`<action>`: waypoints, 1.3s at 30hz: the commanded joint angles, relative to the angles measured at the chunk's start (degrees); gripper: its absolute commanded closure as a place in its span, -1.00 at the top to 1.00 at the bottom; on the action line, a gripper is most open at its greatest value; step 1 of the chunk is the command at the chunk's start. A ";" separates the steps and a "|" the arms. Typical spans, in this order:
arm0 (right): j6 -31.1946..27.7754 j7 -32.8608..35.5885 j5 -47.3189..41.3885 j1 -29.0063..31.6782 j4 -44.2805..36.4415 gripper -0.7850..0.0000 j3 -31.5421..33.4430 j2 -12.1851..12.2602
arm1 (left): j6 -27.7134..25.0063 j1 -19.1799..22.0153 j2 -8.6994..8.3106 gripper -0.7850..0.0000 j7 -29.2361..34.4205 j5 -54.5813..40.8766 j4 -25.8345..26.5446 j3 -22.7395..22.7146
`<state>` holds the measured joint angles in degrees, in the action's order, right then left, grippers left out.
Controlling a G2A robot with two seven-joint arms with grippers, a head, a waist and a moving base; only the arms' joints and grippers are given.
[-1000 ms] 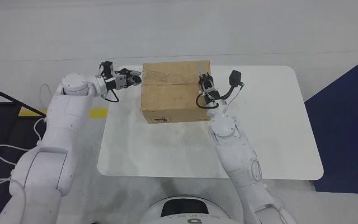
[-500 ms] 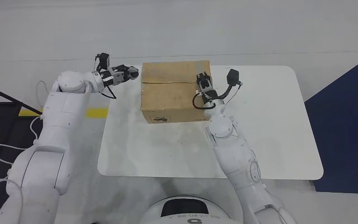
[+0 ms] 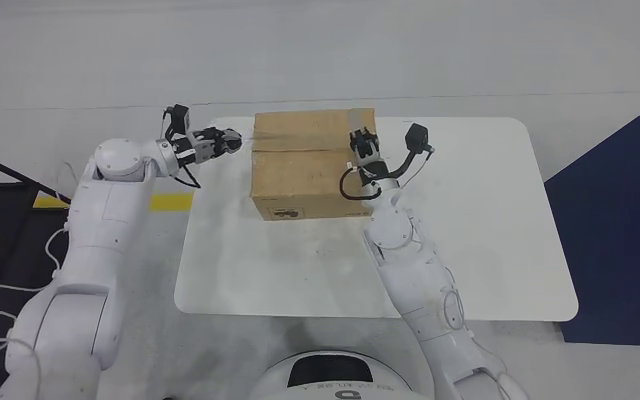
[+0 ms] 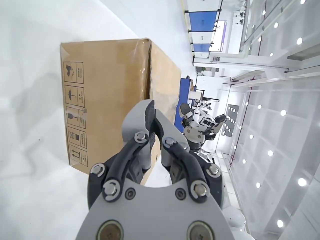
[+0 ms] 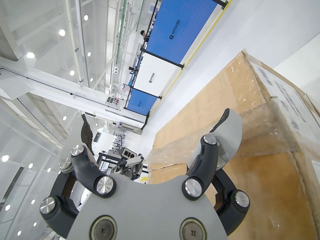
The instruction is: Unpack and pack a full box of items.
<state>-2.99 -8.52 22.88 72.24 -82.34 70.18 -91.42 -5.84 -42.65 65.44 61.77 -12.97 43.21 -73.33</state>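
Cardboard box [image 3: 314,163] taped closed, contents hidden; left hand [image 3: 233,137] pinched together, empty, beside it; right hand [image 3: 358,140] spread wide above.

The shut box [image 3: 310,165] stands at 11 o'clock on the worktop [image 3: 480,250], its taped flaps barring any way inside. Bare surface at its 3 and 6 o'clock sides lets a pincer pass. The left pincer [image 3: 233,138] crowds its 9 o'clock face, the right pincer [image 3: 360,140] its 3 o'clock edge.
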 commanded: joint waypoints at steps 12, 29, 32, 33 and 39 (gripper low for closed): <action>-0.12 -1.43 0.57 0.94 -0.96 1.00 -0.29 0.04 | 0.67 -6.03 -1.69 -1.00 -1.15 1.99 7.40 -2.13; -0.02 -0.59 0.45 0.95 -1.23 1.00 -0.50 0.11 | 1.81 -7.94 -2.22 -1.00 -1.17 2.66 9.28 -1.27; -0.02 -0.59 0.45 0.95 -1.23 1.00 -0.50 0.11 | 2.03 -7.89 -2.21 -1.00 -0.91 2.51 9.06 -0.91; -0.02 -0.59 0.45 0.95 -1.23 1.00 -0.50 0.11 | 2.11 -7.83 -2.21 -1.00 -0.75 2.42 8.97 -0.80; -0.02 -0.59 0.45 0.95 -1.23 1.00 -0.50 0.11 | 2.34 -7.40 -2.24 -1.00 -0.32 1.87 8.31 -0.44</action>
<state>-3.01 -9.11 23.33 73.19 -83.57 69.68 -91.32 -3.48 -50.10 63.21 61.48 -11.06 51.61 -73.82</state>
